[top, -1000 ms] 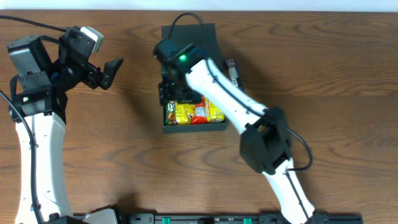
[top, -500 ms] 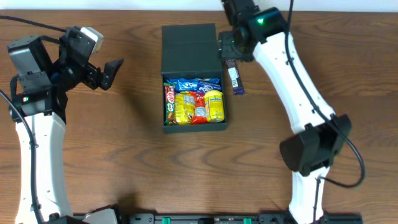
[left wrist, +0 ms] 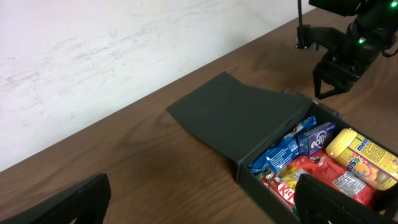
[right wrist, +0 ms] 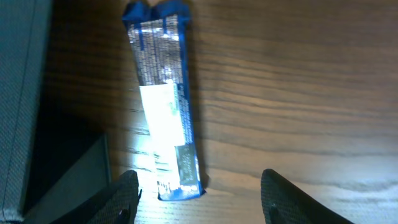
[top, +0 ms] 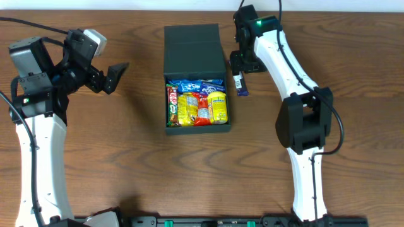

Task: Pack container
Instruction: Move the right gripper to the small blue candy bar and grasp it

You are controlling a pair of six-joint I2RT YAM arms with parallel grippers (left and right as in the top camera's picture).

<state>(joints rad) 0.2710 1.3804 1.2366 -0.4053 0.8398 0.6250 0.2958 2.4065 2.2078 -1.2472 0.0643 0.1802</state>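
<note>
Beneath right gripper [top: 242, 65], half-hidden snack bar [top: 240, 86]

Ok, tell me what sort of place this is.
Likely a robotics lab workbench, not a home: left arm and right arm stand at a wood-grain table against a plain white wall, with a container of snack packets between them.

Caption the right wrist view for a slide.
Open right gripper hovers over a blue snack bar on the table beside the box.
</note>
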